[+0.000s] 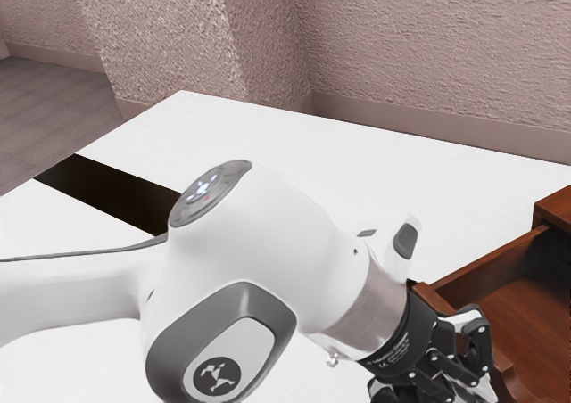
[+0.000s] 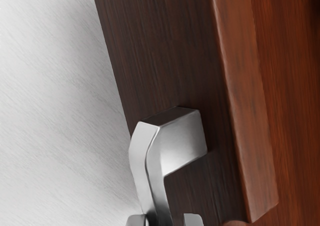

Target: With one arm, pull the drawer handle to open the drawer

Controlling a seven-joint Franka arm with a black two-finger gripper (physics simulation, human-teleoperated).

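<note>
Table (image 1: 401,180) white, w/ dark strip (image 1: 98,189) at left. White arm (image 1: 259,269) comes from left, spans to mid. Black gripper (image 1: 442,367) low at near right, close to drawer front (image 2: 165,61); open or shut: can't tell. Metal handle (image 2: 167,151) on dark front, just under hand. At right, drawer (image 1: 526,296) stands pulled out, inside visible.

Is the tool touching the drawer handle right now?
Cannot tell. The exterior view cuts the tool off at its lower edge, and the wrist view shows the metal handle without a plain contact or gap.
</note>
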